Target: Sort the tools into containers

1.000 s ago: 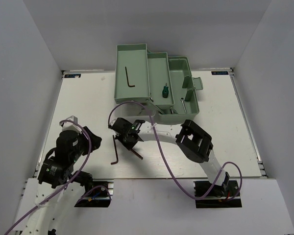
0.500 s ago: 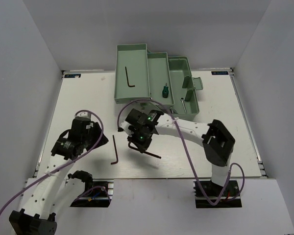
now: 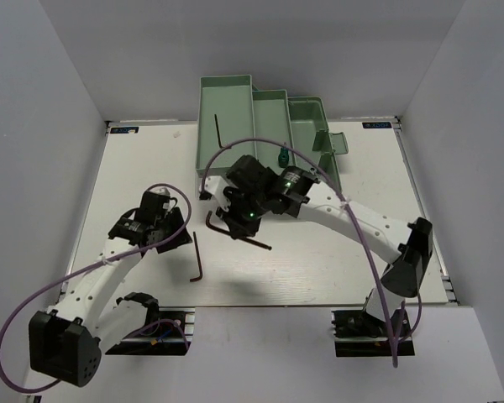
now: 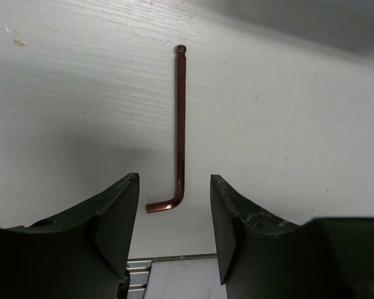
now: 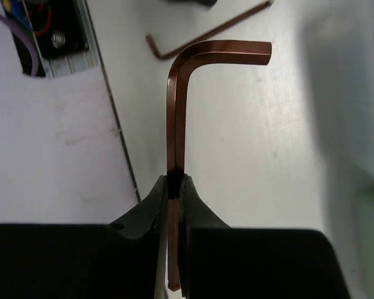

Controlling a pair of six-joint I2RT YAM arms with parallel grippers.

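The right gripper (image 5: 176, 180) is pinched on the shank of a hex key (image 5: 174, 112), held at 6 o'clock of the toolbox (image 3: 227, 92). The left gripper (image 4: 173, 182) is spread. A second key (image 4: 181, 118) lies on the table (image 4: 299, 124), with its bend between the fingertips and its shank toward 12 o'clock.

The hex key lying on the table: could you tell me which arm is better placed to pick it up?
Left. The left claw is open and aimed at the loose hex key; the right claw is shut on a second hex key.
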